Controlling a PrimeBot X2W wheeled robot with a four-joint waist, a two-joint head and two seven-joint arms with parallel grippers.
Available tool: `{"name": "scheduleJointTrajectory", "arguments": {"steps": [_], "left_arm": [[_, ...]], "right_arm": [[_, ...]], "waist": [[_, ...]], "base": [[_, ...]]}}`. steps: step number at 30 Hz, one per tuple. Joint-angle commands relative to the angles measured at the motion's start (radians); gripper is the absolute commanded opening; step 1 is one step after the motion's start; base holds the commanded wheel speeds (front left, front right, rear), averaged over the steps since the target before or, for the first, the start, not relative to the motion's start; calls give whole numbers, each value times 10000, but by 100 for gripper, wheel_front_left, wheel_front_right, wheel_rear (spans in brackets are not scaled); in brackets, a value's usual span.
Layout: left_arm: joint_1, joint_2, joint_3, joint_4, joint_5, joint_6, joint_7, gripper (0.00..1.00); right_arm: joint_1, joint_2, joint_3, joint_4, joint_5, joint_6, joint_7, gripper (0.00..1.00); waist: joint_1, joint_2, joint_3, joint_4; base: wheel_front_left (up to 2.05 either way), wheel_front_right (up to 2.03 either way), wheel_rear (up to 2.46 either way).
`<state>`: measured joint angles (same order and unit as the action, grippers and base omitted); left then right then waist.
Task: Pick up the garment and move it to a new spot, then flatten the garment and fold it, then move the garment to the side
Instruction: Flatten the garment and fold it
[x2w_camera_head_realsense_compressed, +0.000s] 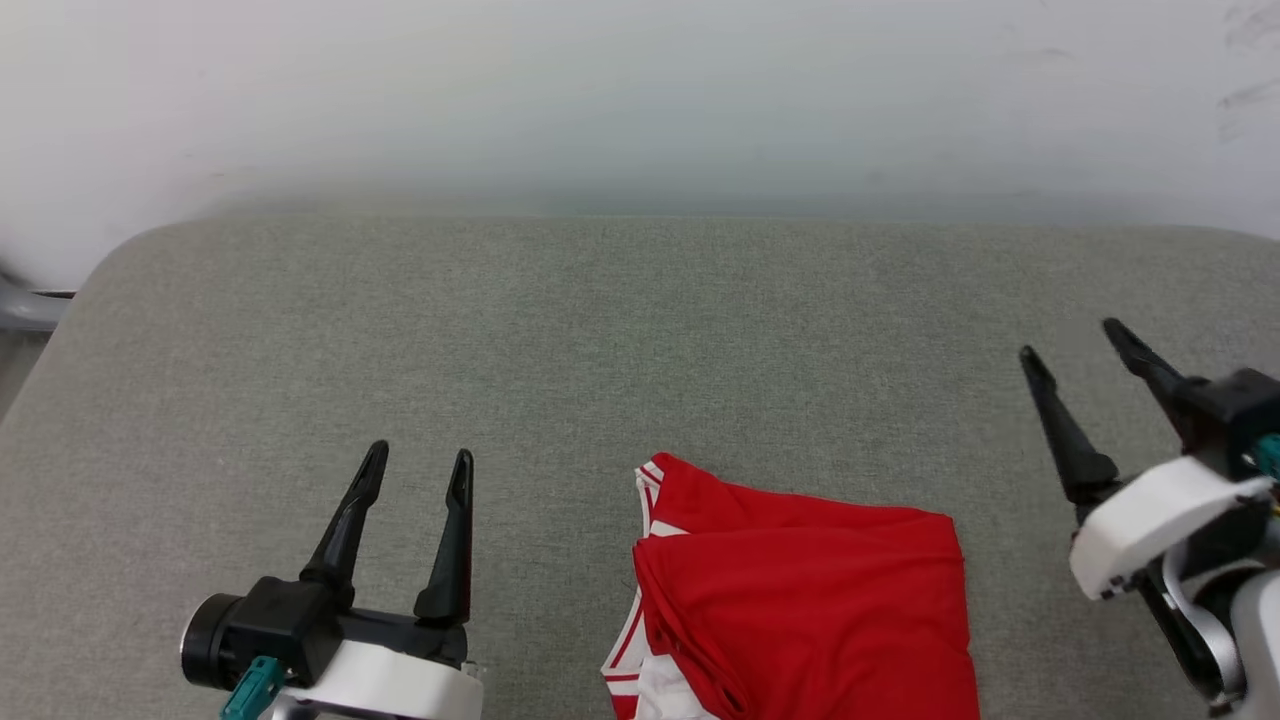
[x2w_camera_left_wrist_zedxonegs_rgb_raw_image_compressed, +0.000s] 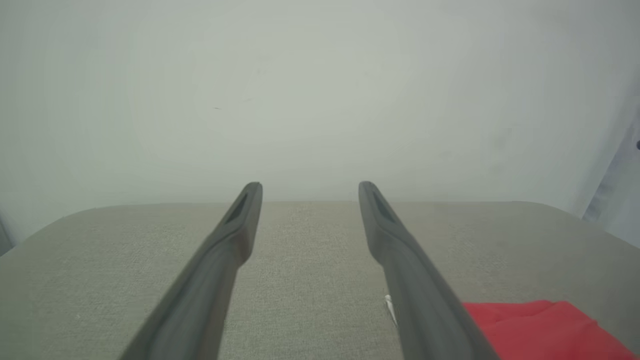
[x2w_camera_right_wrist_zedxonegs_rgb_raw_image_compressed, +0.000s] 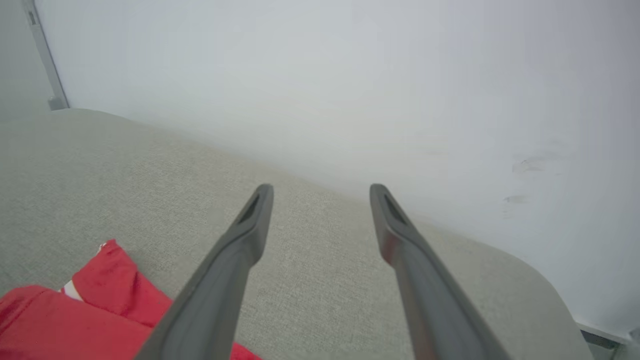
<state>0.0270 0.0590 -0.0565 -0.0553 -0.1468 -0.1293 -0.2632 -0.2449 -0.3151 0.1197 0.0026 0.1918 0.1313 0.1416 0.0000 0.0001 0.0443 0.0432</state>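
Left gripper, head view: my left gripper (x2w_camera_head_realsense_compressed: 420, 452) sits at the lower left with its fingers spread wide and nothing between them. It is parked beside the garment, apart from it, which I judge leaves me free access to the cloth.
Garment, head view: the garment (x2w_camera_head_realsense_compressed: 800, 590) lies at the near edge of the grey padded surface (x2w_camera_head_realsense_compressed: 600, 330), between my two grippers. Red layers are doubled over, and striped trim shows on its left edge. I judge it folded at least in part; no lettering is visible.
Right gripper, head view: my right gripper (x2w_camera_head_realsense_compressed: 1070, 340) is at the right, tilted, wide and empty, clear of the cloth.
Left wrist view: my left gripper (x2w_camera_left_wrist_zedxonegs_rgb_raw_image_compressed: 310, 186) points along bare padding toward the wall (x2w_camera_left_wrist_zedxonegs_rgb_raw_image_compressed: 320, 100). The garment (x2w_camera_left_wrist_zedxonegs_rgb_raw_image_compressed: 540, 325) is low and to the right, untouched.
Right wrist view: my right gripper (x2w_camera_right_wrist_zedxonegs_rgb_raw_image_compressed: 321, 188) is likewise spread. The garment (x2w_camera_right_wrist_zedxonegs_rgb_raw_image_compressed: 75, 315) is low and to the left, with a fold standing up.
Count: one garment, two grippers, four fingers, one padded surface.
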Motion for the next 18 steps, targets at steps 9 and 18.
{"name": "scheduleJointTrajectory", "arguments": {"steps": [9,18], "left_arm": [[98,-26,-83,-28,-252,-17,-19,100],[213,-29,-214,160,-346,-17,-19,100]], "right_arm": [[2033,909,-1987,-440,-744,-12,-2424,100],[2708,1992,-2332,8,-1081,-11,-3407,100]], "waist": [[0,-1,187,-205],[0,-1,186,-229]], "base": [[0,0,0],[0,0,0]]}}
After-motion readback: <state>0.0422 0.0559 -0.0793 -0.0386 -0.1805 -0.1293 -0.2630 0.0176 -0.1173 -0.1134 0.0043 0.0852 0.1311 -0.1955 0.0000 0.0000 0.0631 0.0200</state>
